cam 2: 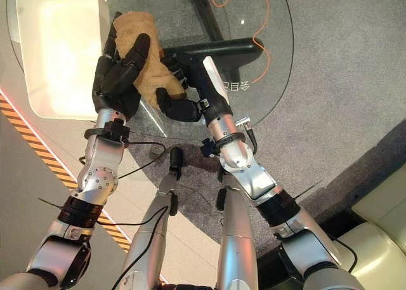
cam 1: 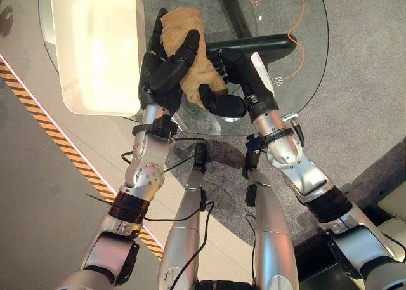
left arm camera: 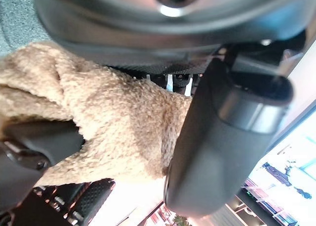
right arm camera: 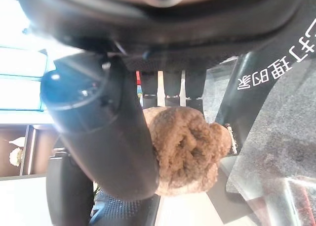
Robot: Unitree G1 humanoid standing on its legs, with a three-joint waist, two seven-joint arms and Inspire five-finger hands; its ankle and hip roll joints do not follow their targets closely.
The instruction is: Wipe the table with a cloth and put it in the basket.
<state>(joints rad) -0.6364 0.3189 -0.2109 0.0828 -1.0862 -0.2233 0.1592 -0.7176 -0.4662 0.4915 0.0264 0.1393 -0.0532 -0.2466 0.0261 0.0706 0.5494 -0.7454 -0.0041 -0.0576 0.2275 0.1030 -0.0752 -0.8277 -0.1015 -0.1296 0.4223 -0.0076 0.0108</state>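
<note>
The right robot hand grips the tan cloth [cam 1: 190, 65], the left open around it, above the glass worktop [cam 1: 298, 42] (basket [cam 1: 95, 49] alongside); opening the right now could drop it.

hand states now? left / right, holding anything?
Left hand: open around the tan cloth.
Right hand: shut on the same cloth, fingers and thumb pinching it.

Fuzzy tan cloth [cam 1: 190, 65]; glossy glass table [cam 1: 298, 55].
</note>
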